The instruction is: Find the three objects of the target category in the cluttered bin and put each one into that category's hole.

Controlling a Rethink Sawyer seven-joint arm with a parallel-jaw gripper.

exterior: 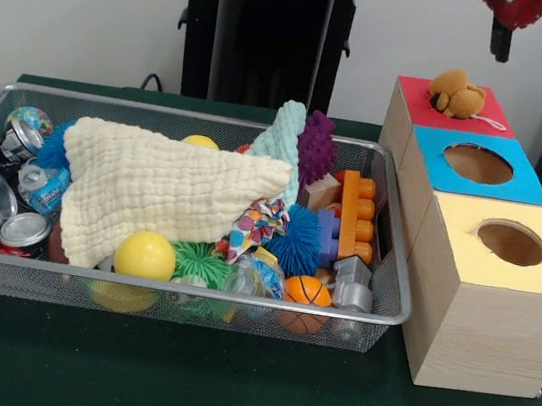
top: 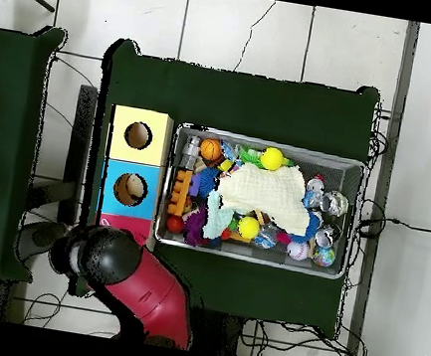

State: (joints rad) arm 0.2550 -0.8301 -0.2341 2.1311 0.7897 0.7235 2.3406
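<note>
Front view: a stuffed toy point(exterior: 457, 93) covers the red box's point(exterior: 414, 104) hole, the gripper point(exterior: 500, 38) at one o'clock above it, finger state unreadable.

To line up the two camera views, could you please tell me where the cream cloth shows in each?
Front view: the cream cloth lies over the middle-left of the wire bin.
Overhead view: the cloth sits mid-bin, toward the right.
Shared landmark: the yellow-topped box, beside the bin's end away from the cans.
</note>
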